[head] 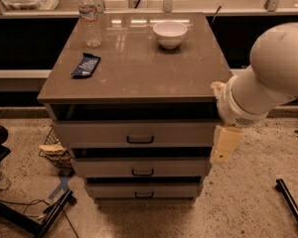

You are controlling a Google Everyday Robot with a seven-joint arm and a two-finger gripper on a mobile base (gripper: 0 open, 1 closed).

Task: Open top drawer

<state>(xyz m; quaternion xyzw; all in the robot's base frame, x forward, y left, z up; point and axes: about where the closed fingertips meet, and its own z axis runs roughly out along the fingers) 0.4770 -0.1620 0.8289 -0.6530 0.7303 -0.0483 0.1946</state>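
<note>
The top drawer (134, 133) is the widest of three light-grey drawers under a brown countertop, with a small dark pull handle (140, 140) at its middle. Its front stands slightly forward of the cabinet, with a dark gap above it. My gripper (225, 145) hangs cream-coloured from the white arm (268, 78) at the drawer's right end, well to the right of the handle and apart from it.
Two narrower drawers (141, 168) sit below. On the countertop (139, 68) stand a water bottle (89, 18), a white bowl (170, 32) and a blue snack packet (85, 65). A wire basket (54, 150) and a black stand (49, 212) are on the floor at left, a dark bar (290, 202) at right.
</note>
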